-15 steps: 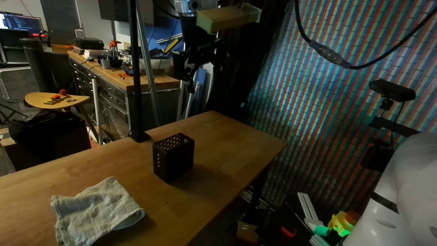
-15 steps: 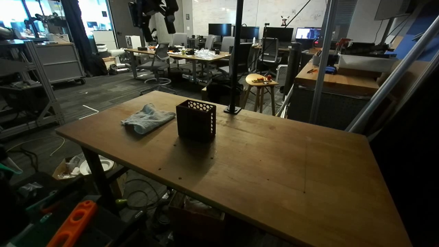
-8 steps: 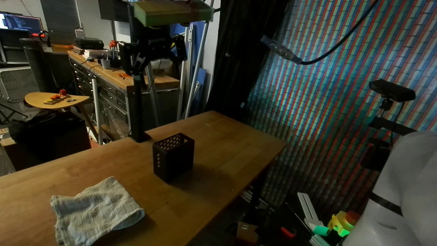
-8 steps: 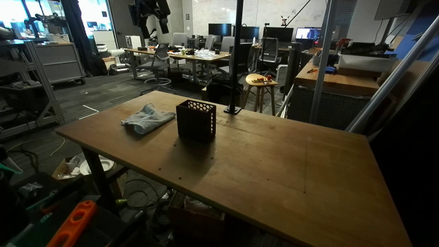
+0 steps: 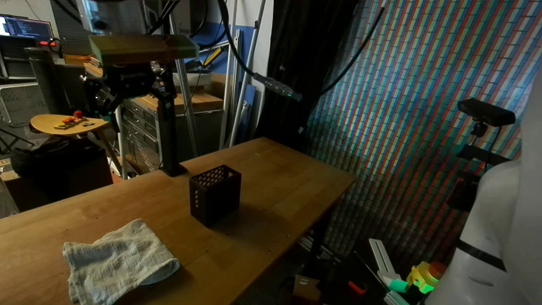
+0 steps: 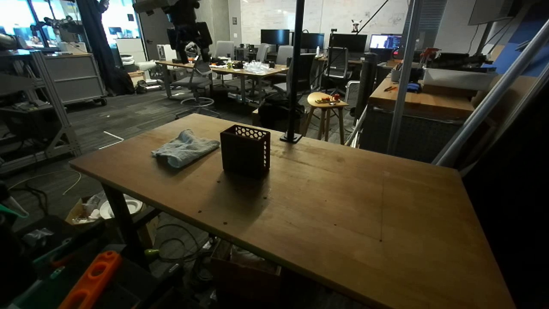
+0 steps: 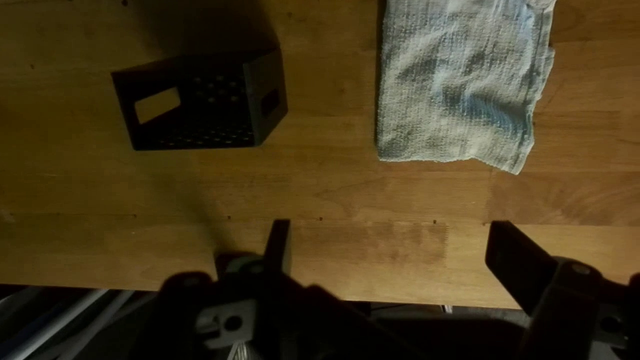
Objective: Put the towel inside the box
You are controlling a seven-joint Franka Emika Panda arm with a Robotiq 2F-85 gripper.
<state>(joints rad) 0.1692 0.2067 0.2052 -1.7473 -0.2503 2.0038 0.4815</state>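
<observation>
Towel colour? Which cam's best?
Pale grey-white with bluish patches; the towel shows best in the wrist view.

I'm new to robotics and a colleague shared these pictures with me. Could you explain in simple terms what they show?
This is a robot arm ending in a two-fingered gripper, which works like a simple hand. Some pictures were taken from two spots outside the robot, looking across a wooden table; one was taken from the arm's wrist, looking down past the gripper. On the table lies a wrinkled, pale towel. Apart from it stands a black box, open at the top, with holes in its sides. A black post stands at the table's edge. The gripper is open and holds nothing.
</observation>
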